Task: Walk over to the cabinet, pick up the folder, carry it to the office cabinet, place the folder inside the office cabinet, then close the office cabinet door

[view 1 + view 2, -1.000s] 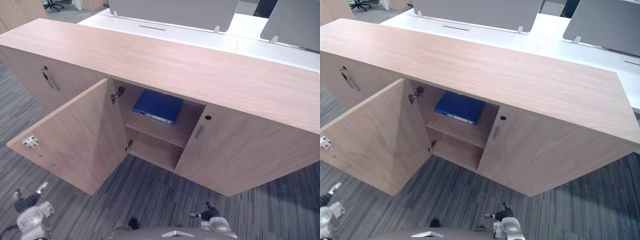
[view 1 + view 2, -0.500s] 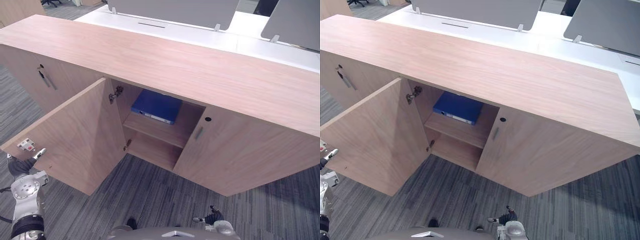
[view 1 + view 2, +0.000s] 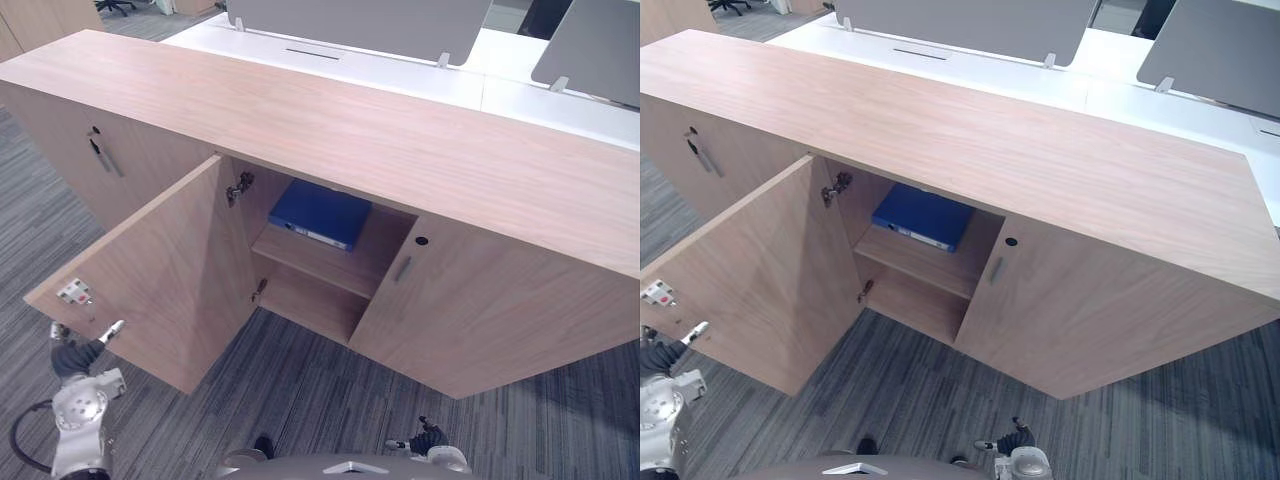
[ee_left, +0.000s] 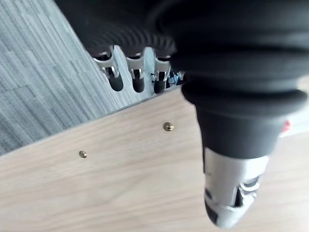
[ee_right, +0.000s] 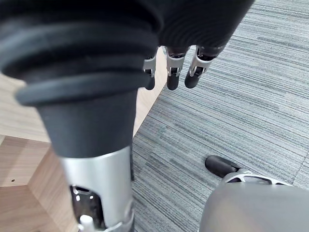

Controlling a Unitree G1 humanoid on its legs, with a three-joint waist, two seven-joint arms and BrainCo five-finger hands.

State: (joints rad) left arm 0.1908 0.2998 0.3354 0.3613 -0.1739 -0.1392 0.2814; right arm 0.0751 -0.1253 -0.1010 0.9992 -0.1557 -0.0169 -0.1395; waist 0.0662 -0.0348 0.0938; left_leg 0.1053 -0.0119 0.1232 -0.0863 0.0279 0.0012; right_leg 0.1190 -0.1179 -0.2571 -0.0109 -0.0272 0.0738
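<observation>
Closing the door looks like the step now: the folder (image 3: 320, 213) lies on the cabinet shelf (image 3: 318, 260). The left hand (image 3: 78, 357), fingers loose and empty, hovers beside the open door (image 3: 165, 270) and should push it shut. The right hand (image 3: 428, 441) hangs relaxed.

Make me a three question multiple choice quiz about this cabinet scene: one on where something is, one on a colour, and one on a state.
1. Where is the folder?
A. On the white desk
B. On the upper shelf inside the cabinet
C. On the carpet

2. What colour is the folder?
A. Blue
B. Red
C. Green

3. How does the door beside the folder's compartment stand?
A. Shut
B. Taken off
C. Swung wide open

Answers:
1 B, it lies flat on the shelf in the open compartment.
2 A, its cover is plainly blue.
3 C, the door stands out from the cabinet, leaving the compartment exposed.
</observation>
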